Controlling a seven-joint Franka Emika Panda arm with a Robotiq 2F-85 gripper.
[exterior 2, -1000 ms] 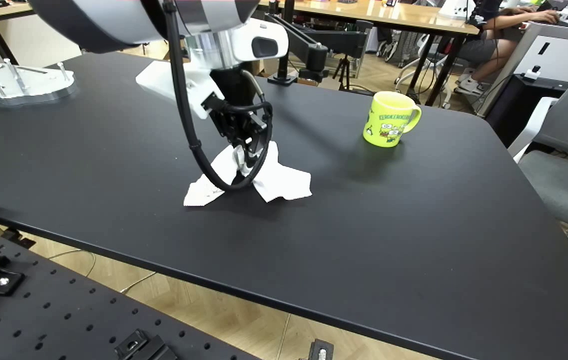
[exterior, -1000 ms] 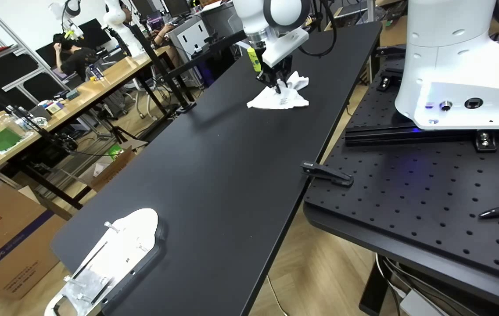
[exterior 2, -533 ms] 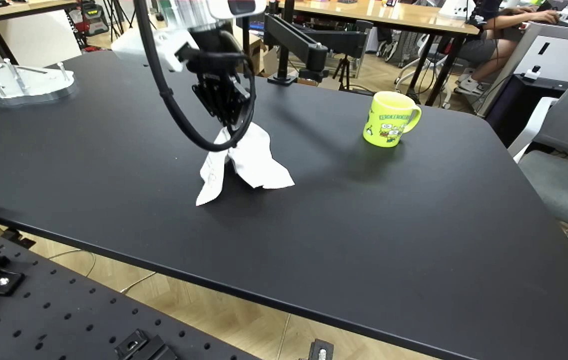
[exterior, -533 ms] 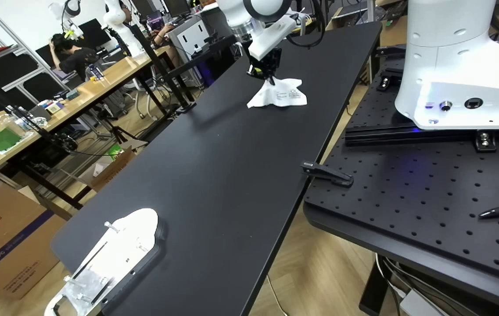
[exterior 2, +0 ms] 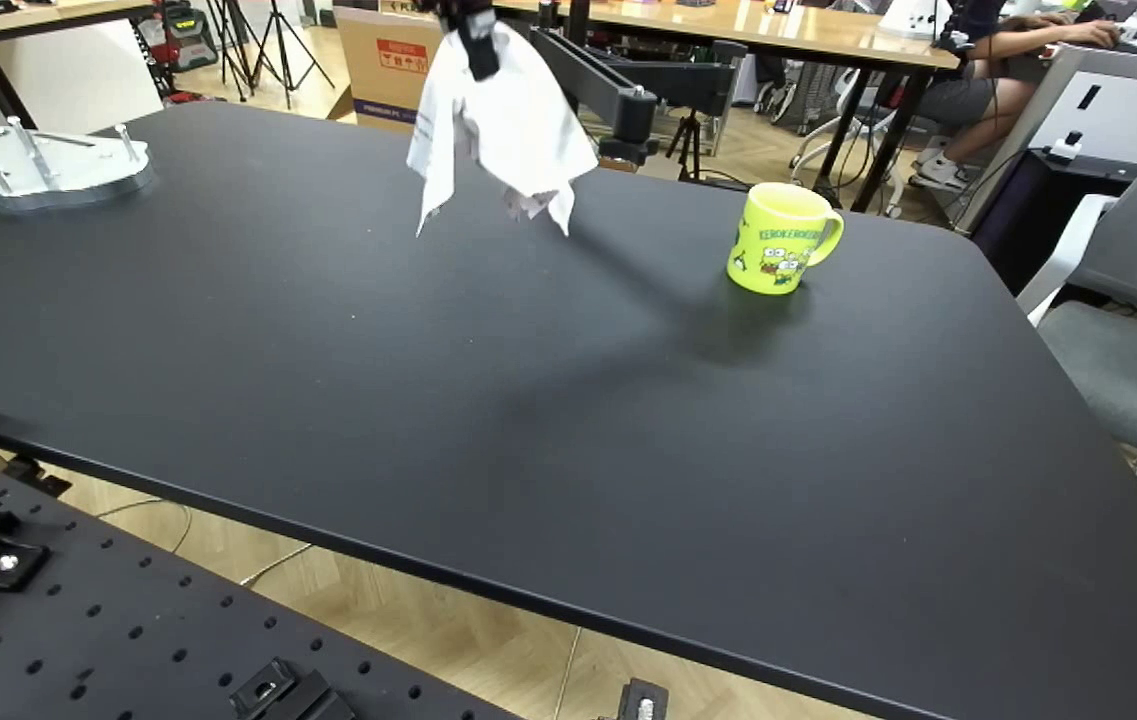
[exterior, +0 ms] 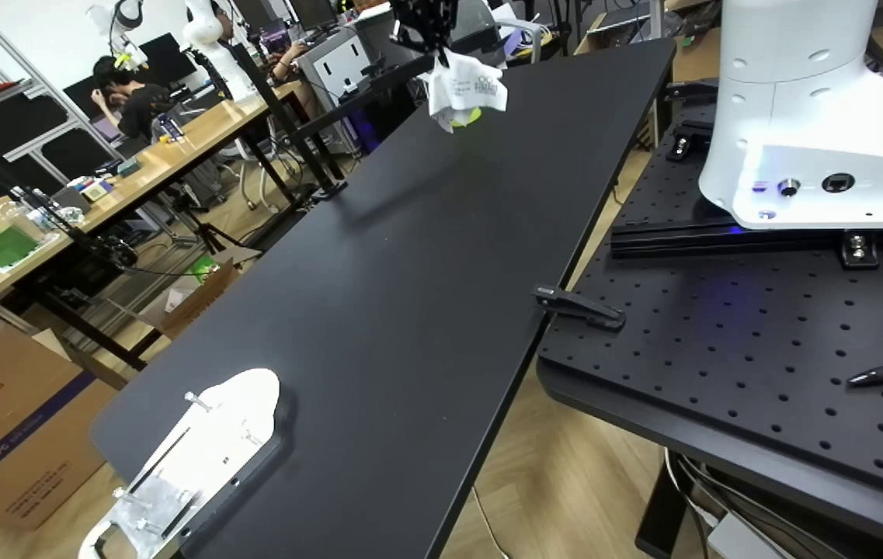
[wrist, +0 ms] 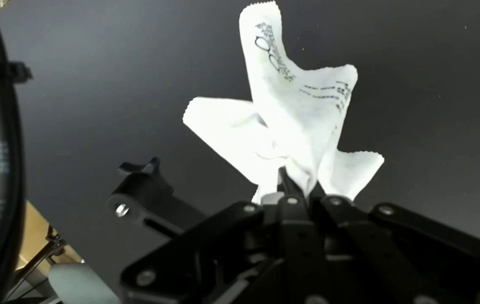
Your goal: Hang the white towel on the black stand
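Note:
The white towel [exterior: 466, 87] hangs bunched from my gripper [exterior: 442, 56], in the air above the table in both exterior views. In an exterior view the towel [exterior 2: 528, 115] drapes in folds below the gripper's dark fingertip [exterior 2: 478, 50]. In the wrist view my gripper [wrist: 303, 185] is shut on the middle of the towel [wrist: 294, 105], whose printed corners spread out. The black stand [exterior: 311, 159] is a post with a sideways arm at the table's far edge. Its arm [exterior 2: 628, 110] is right of the towel in an exterior view, and its end [wrist: 151, 194] shows left of the fingers in the wrist view.
A yellow-green mug [exterior 2: 773, 245] stands on the black table [exterior 2: 628, 480]; the towel mostly covers the mug [exterior: 474, 116] in an exterior view. A white board with pegs [exterior: 231, 419] lies at the table's end. A black clip [exterior: 581, 307] sits at the near edge.
My gripper has lifted the towel off the table and moved it almost straight up. The towel now hangs free; the mug and board have not moved.

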